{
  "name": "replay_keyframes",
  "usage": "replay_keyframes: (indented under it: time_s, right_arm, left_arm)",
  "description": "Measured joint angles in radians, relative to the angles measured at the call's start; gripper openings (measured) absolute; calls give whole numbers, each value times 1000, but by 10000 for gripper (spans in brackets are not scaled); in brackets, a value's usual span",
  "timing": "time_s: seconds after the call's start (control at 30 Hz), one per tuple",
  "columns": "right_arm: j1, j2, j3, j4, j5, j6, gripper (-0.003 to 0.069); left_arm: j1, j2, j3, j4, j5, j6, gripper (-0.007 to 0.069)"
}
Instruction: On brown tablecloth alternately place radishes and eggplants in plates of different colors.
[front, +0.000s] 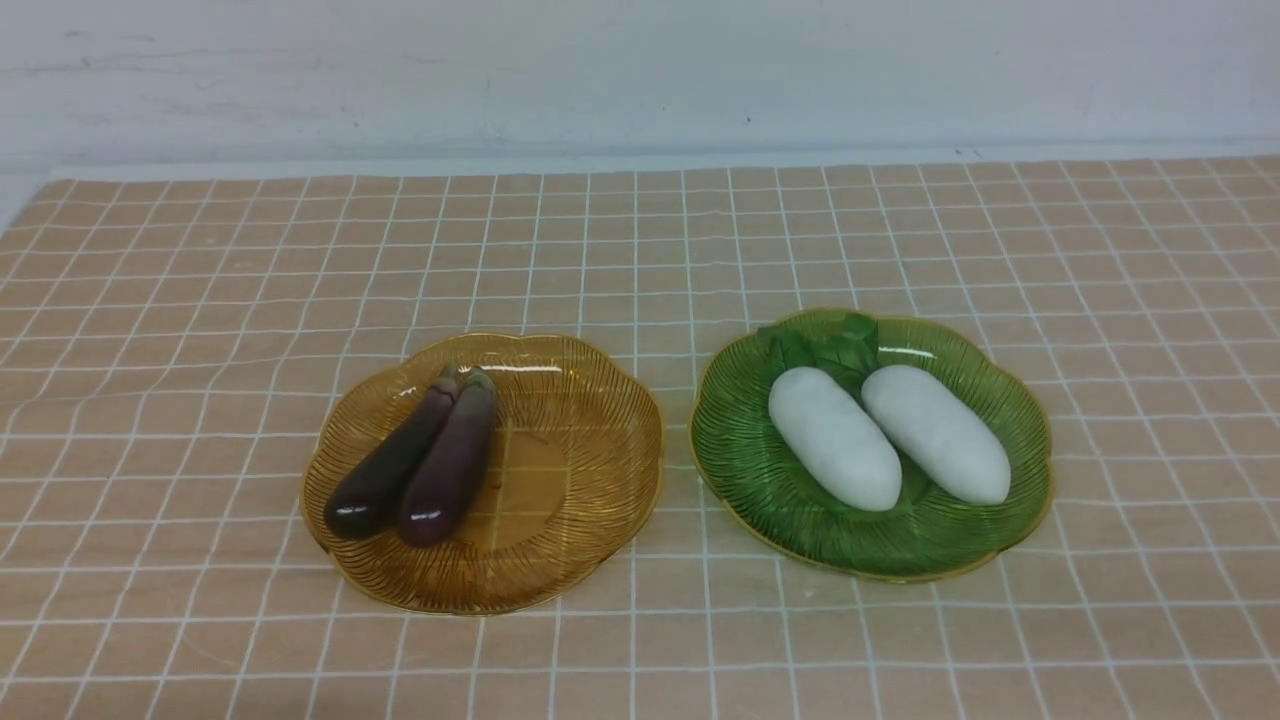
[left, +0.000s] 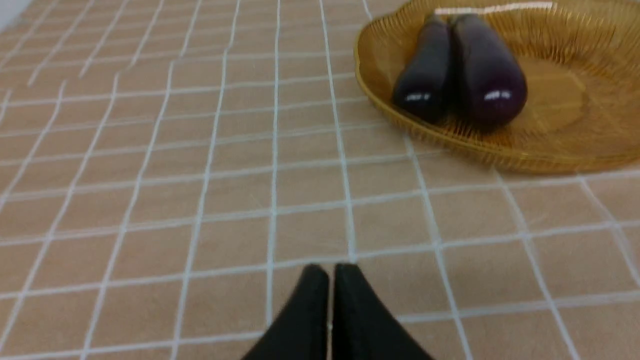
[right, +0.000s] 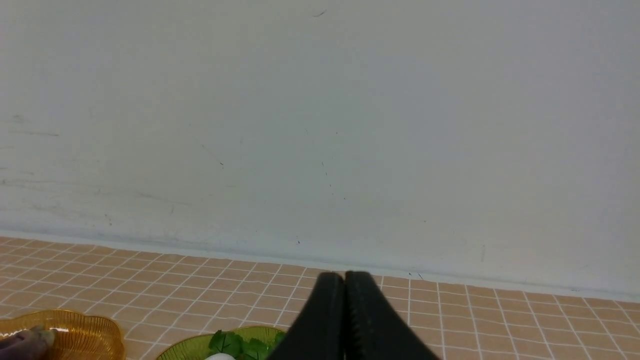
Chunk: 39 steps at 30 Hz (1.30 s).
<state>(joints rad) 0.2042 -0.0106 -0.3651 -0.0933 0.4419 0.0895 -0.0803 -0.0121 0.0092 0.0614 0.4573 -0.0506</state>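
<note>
On the brown tablecloth (front: 200, 300) the amber plate (front: 590, 480) holds two dark purple eggplants (front: 448, 465) side by side; they also show in the left wrist view (left: 487, 70). The green plate (front: 740, 440) holds two white radishes (front: 835, 438) with green leaves. No gripper shows in the front view. My left gripper (left: 331, 272) is shut and empty above bare cloth, apart from the amber plate (left: 575, 145). My right gripper (right: 344, 280) is shut and empty, raised, with the green plate's rim (right: 190, 347) and the radish leaves (right: 235, 345) below it.
A pale wall (front: 640, 70) rises behind the cloth's far edge. A strip of bare white table shows at the far left corner (front: 20, 190). The amber plate's rim shows in the right wrist view (right: 90, 325).
</note>
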Motion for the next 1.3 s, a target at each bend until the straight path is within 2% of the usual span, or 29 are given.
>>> replay_keyframes:
  time_s: [0.2,1.0,1.17,1.3]
  right_arm:
    - [0,0,0,0,1,0,-15]
    - [-5,0,0,-4,1,0,-15]
    - [-117,0,64,-9,11,0,-15]
    - [-216,0,253,-11,-16,0,-15]
  left_arm:
    - [1,-2,15,-1,-56,1,-3]
    - [1,-2,15,-1,-59,1,-3]
    - [1,-2,15,-1,-59,1,-3]
    - [1,-2,15,-1,-59,1,-3]
